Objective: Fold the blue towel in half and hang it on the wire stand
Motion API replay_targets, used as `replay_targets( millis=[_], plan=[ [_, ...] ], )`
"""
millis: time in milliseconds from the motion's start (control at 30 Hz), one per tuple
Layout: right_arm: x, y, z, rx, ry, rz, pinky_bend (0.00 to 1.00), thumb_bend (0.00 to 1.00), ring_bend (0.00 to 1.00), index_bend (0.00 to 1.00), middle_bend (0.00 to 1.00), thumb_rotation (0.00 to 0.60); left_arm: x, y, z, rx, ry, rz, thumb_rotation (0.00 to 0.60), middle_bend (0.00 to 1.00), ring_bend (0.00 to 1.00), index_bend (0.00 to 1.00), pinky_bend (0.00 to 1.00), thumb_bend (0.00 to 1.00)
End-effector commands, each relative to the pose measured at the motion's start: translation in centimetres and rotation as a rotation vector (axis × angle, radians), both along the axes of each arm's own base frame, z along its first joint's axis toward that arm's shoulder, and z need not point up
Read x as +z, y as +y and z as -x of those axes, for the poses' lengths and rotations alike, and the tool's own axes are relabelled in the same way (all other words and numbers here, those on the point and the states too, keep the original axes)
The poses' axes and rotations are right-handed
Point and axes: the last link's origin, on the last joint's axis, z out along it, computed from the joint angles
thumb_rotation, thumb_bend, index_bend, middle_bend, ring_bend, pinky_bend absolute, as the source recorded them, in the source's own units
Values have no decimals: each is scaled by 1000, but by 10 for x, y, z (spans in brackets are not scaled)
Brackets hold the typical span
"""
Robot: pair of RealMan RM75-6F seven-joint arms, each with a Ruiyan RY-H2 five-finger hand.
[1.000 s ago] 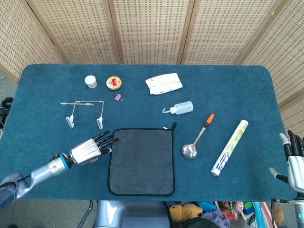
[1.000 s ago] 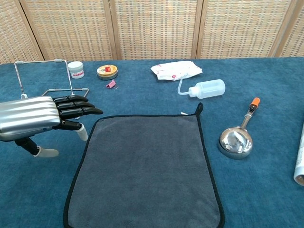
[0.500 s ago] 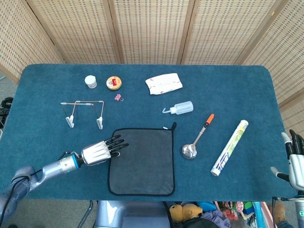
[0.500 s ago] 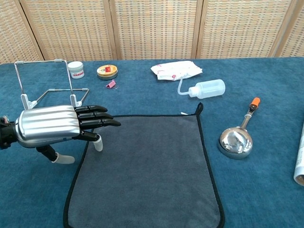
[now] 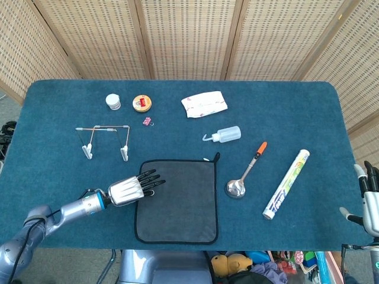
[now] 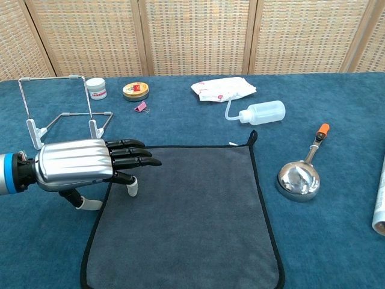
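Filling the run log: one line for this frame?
left robot hand: open, over towel left edge | towel: flat, unfolded | wire stand: bare | right robot hand: idle

My left robot hand (image 6: 90,168) overlaps the flat dark towel's (image 6: 186,223) left edge; the wire stand (image 6: 57,108) stands behind it.

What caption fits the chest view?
Left hand reaches over the flat towel's left edge, wire stand behind.

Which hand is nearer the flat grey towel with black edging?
Left. The left hand reaches over the grey towel's left edge; the right hand sits far off at the table's right edge.
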Motion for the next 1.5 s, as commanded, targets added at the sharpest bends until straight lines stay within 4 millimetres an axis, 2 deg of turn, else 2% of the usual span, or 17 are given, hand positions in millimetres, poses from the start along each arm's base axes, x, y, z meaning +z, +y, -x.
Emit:
replay_targets(
  millis=[33,333,1067,1300,1500],
  plan=[
    [0,0,0,-1,-2,1,0,0,0,0,0,600,-1,0,-2,-5,-2,3,600,0,0,379,0,345],
    [2,0,1,-1,-7,4,0,0,0,0,0,600,-3,1,-9,-28,-12,2,600,0,0,394,0,404],
    [4,3,0,0,-14,1,0,0,0,0,0,600,-4,2,-20,-66,-16,-8,600,0,0,400,0,455],
    [4,3,0,0,-14,-5,0,0,0,0,0,600,-1,4,-22,-69,-30,-16,600,0,0,425,0,567],
    [3,3,-1,1,-14,-7,0,0,0,0,0,600,0,4,-24,-78,-36,-15,600,0,0,485,0,574]
  ],
)
